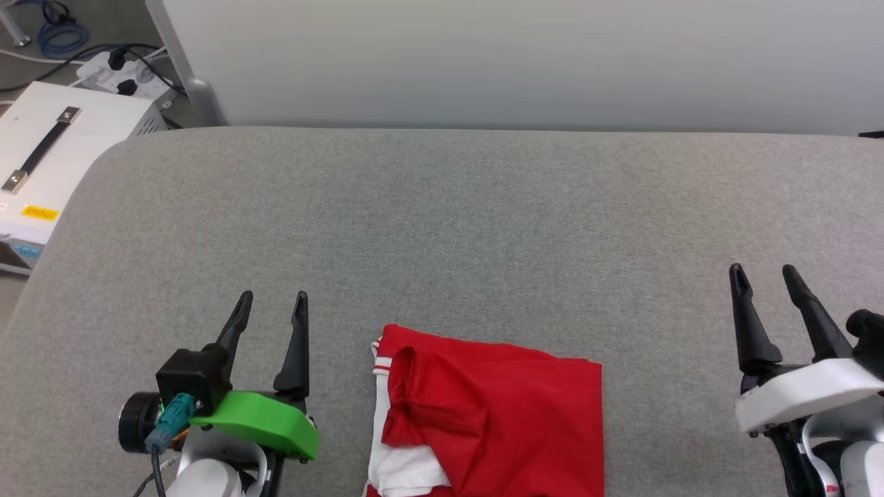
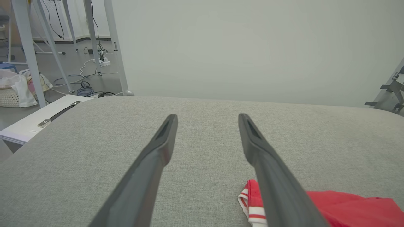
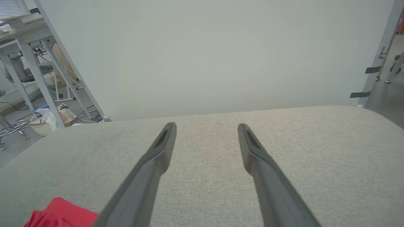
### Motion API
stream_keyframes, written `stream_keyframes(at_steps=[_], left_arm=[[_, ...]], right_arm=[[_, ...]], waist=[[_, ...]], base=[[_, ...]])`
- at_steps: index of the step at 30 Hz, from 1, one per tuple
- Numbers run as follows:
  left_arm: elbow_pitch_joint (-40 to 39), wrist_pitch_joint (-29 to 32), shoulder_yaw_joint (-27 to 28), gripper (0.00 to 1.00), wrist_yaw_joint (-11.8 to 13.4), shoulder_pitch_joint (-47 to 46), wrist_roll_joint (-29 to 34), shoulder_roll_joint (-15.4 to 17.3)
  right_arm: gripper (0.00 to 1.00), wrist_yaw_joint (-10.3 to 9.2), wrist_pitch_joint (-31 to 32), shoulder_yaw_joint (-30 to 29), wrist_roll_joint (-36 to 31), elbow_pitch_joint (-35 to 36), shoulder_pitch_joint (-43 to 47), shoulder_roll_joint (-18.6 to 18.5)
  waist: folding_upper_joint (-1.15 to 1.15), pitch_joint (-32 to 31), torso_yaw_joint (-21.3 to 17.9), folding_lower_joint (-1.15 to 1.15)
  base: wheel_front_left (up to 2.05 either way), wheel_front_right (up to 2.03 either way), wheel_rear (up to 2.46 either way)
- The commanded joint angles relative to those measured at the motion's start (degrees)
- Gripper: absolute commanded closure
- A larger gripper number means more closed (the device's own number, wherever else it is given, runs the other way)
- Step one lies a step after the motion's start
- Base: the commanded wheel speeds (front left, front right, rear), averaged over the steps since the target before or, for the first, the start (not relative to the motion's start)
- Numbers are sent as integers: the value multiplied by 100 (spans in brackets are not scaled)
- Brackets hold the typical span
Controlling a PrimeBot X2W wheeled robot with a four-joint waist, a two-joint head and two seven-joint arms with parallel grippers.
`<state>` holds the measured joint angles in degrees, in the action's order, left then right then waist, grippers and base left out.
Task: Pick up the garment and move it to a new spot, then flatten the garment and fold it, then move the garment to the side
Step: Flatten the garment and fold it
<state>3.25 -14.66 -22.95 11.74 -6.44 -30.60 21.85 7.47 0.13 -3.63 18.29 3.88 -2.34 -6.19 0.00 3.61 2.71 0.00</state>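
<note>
The garment (image 1: 490,421), red with a white sleeve and striped trim, lies folded into a compact rectangle at the near middle of the grey table (image 1: 442,228). My left gripper (image 1: 271,299) hovers open to its left, nothing between its fingers. Well off to the garment's right, my right gripper (image 1: 763,273) is open and empty too. The left wrist view has a striped sleeve edge and red cloth of the garment (image 2: 347,205) at the lower right, beside the open left gripper (image 2: 206,117). A red corner of the garment (image 3: 60,214) sits at the lower left of the right wrist view, left of the open right gripper (image 3: 205,126).
A white case (image 1: 48,152) with a black handle stands off the table's left edge, with a power strip (image 1: 121,72) and cables behind it. A pale wall panel (image 1: 518,62) runs along the far edge. Bare grey cloth stretches beyond the garment.
</note>
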Motion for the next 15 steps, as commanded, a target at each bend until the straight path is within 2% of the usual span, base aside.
stream_keyframes(at_steps=[1,15], left_arm=[[12,-33,45,0,47,110,62,27],[37,-33,166,0,154,683,112,63]], right_arm=[[0,2,-122,-31,-142,100,138,3],[0,2,-92,189,-634,699,1129,136]], waist=[[0,-136,-120,0],[0,-530,-317,0]], base=[[0,0,0],[0,0,0]])
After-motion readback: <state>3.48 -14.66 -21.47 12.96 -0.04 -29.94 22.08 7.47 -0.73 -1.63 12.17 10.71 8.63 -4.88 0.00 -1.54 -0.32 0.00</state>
